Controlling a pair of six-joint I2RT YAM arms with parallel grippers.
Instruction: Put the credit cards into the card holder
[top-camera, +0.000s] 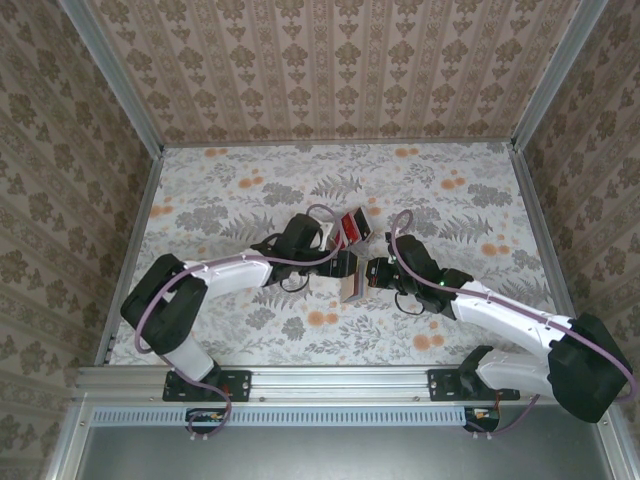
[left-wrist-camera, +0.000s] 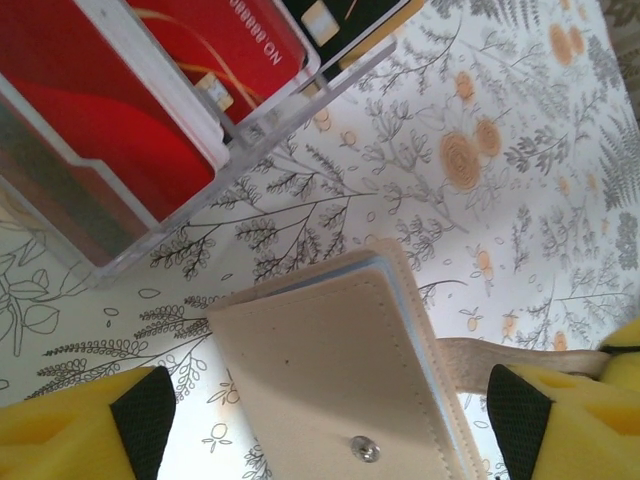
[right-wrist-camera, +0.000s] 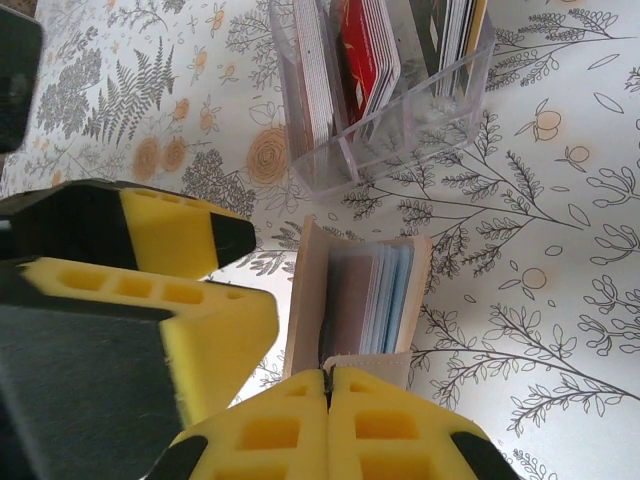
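While the right gripper (right-wrist-camera: 328, 390) is pinching the flap of the card holder (left-wrist-camera: 330, 350), the left gripper (left-wrist-camera: 320, 425) is hovering wide open, empty; its closing may be pulling the flap free.

A fixed camera high above and behind the arm bases (top-camera: 208, 383) looks down over the whole counter (top-camera: 250, 180). Both wrist cameras sit very close, facing the card holder (left-wrist-camera: 330, 370) and clear card box (left-wrist-camera: 250, 130) from opposite sides. All three views share these.
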